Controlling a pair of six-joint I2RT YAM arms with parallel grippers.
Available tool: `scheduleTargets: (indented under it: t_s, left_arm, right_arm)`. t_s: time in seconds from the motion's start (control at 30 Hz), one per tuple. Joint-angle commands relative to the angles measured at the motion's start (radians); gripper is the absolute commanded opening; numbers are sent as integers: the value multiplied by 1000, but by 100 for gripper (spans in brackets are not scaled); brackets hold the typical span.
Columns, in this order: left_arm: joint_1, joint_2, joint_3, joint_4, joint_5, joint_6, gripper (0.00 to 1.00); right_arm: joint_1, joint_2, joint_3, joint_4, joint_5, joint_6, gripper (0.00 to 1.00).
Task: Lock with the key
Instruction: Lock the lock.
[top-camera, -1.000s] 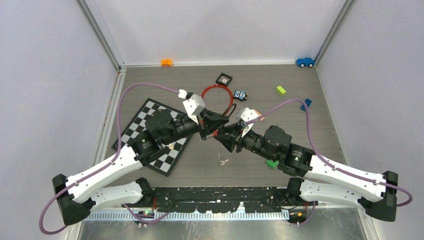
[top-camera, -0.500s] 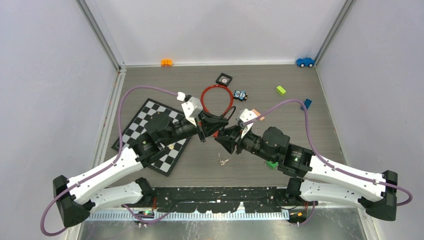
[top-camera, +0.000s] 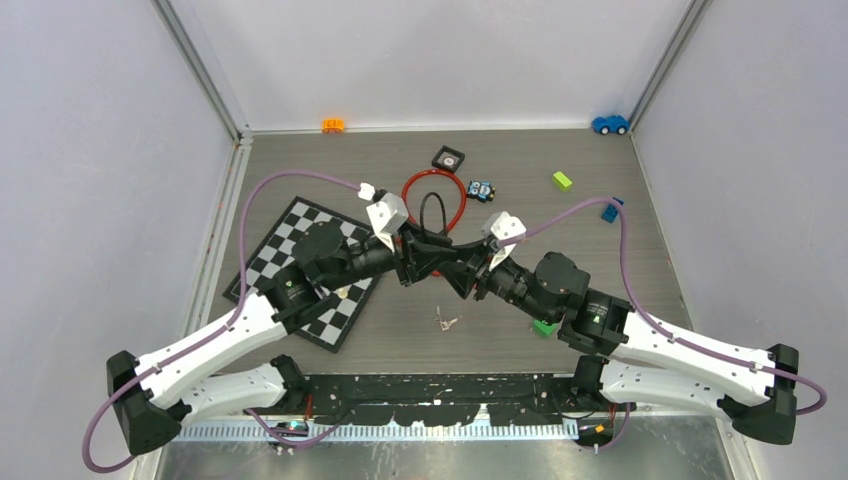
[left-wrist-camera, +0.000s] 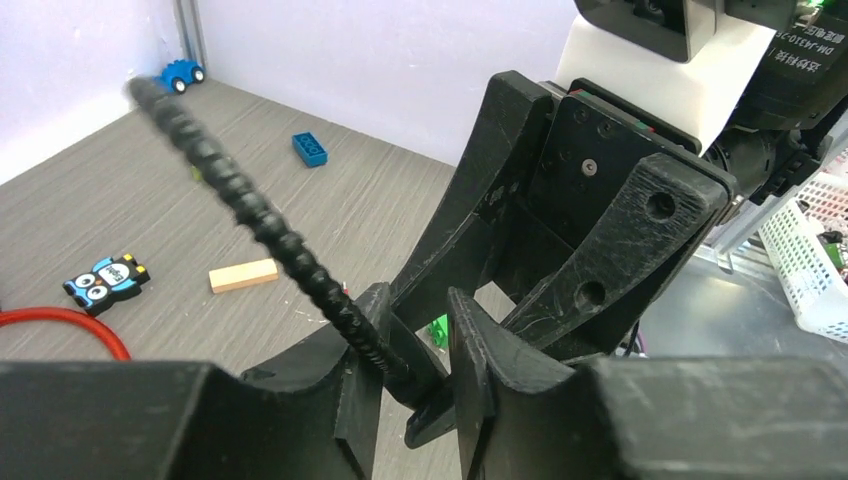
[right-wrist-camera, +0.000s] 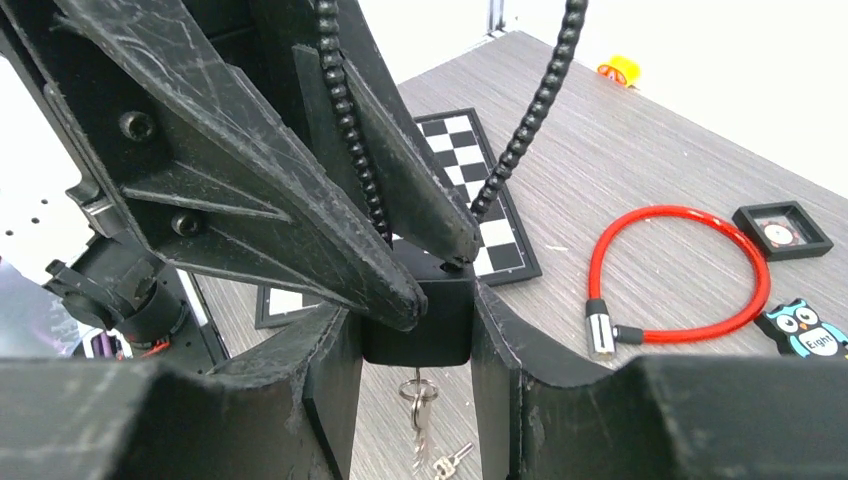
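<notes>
A grey wood-grain table (top-camera: 600, 250) is seen from above, with two white-and-black robot arms reaching in from the near edge and meeting over its middle. A checkerboard mat (top-camera: 272, 248) lies under the left arm, and a red cable ring (right-wrist-camera: 665, 211) lies further back. The right gripper (right-wrist-camera: 417, 300) pinches the black lock (right-wrist-camera: 420, 335) by its sides, holding it above the table. The lock's black beaded cable (left-wrist-camera: 250, 207) loops upward and passes between the left gripper (left-wrist-camera: 418, 350), whose fingers are spread slightly, loose around the cable just above the lock. A small bunch of keys (top-camera: 446, 321) sits just below the lock; I cannot tell whether it hangs from it.
</notes>
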Motion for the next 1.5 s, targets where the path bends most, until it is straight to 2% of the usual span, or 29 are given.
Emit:
scheduleTargets:
  t_s: [0.0, 0.2, 0.57, 0.87, 1.47]
  left_arm:
    - [-2, 22, -33, -201, 7, 14, 37]
    - [-2, 3, -31, -192, 12, 13, 56]
    - [-2, -27, -14, -218, -22, 7, 85]
    - [-2, -41, 3, -238, -34, -3, 94]
    - [-2, -108, -28, -239, -22, -13, 97]
  right_arm:
    - [5, -61, 77, 336, 19, 10, 1]
    - [5, -65, 73, 334, 28, 11, 1]
    - [5, -64, 65, 332, 36, 4, 1]
    - [5, -83, 47, 348, 73, -7, 1]
    - [5, -102, -3, 429, 121, -53, 1]
